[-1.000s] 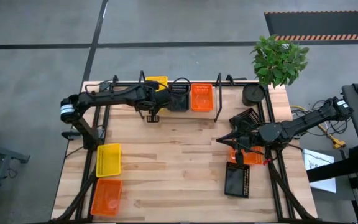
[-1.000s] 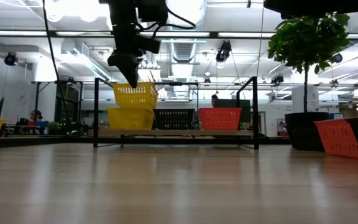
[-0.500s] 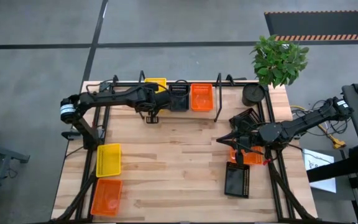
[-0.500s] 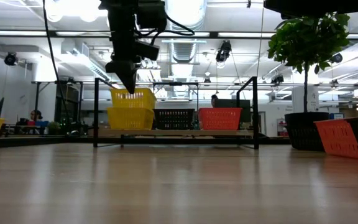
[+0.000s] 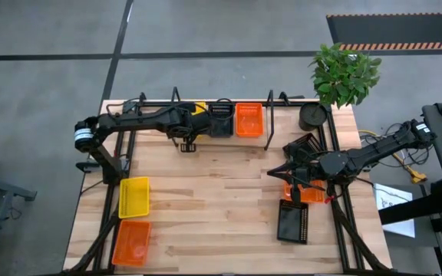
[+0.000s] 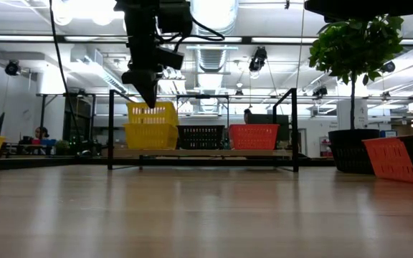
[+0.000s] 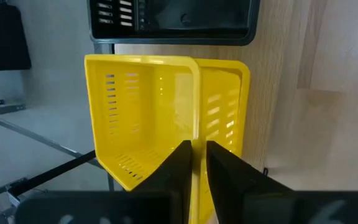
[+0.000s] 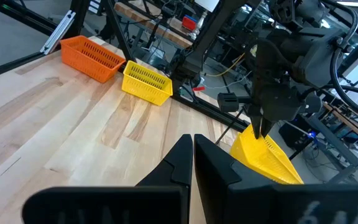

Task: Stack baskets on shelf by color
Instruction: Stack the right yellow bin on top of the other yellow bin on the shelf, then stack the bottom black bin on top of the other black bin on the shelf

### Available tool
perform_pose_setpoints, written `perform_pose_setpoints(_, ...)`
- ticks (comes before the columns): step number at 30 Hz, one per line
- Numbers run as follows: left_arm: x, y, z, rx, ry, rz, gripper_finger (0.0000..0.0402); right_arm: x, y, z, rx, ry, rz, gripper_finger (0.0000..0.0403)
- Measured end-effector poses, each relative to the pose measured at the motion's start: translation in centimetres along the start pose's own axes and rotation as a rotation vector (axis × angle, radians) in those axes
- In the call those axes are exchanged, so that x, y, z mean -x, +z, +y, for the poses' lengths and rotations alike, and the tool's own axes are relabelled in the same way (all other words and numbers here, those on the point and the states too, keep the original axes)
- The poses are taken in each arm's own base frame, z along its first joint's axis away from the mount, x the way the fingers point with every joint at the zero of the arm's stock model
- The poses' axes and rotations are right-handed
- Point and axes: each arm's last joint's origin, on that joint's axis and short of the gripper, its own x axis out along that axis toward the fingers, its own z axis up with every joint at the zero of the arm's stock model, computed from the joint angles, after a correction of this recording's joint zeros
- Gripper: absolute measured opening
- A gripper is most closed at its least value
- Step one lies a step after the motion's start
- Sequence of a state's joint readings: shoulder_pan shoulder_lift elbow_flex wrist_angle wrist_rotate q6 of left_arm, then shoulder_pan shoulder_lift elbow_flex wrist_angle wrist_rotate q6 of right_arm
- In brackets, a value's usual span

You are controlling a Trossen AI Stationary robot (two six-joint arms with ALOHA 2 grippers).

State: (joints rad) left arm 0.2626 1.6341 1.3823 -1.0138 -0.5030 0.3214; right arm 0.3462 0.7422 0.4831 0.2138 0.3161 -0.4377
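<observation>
shelf [image 6: 203, 152]: yellow stack [image 6: 151, 125], one black basket [image 6: 201, 136], one orange basket [image 6: 253, 136] | left gripper [image 6: 149, 98]: over yellow stack, fingers slightly parted astride top basket's wall | right gripper [image 8: 192, 144]: pinched shut, empty, table's right | left: yellow basket [image 5: 133, 196], orange basket [image 5: 131, 242], others by right arm.

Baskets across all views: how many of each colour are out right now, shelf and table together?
Yellow perforated plastic baskets: 3
Orange perforated plastic baskets: 3
Black perforated plastic baskets: 3
Total: 9
</observation>
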Motion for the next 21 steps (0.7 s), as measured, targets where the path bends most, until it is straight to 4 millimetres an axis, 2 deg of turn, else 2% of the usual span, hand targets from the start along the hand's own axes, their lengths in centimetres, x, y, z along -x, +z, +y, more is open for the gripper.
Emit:
perform_pose_setpoints(6, 0.0, 0.0, 0.0, -0.001, -0.001, 0.0, 0.0038, 0.0, 0.0, 0.0, 0.0, 0.0, 0.0, 0.0009)
perform_pose_setpoints(16, 0.5, -0.2, -1.1, -0.027, -0.073, 0.019, 0.0039, 0.0, 0.0, 0.0, 0.0, 0.0, 0.0, 0.0009)
perform_pose_setpoints(21, 1.8, 0.2, -1.9, -0.054, -0.08, 0.005, 0.0039, 0.0, 0.0, 0.0, -0.003, 0.0, 0.0, 0.0009)
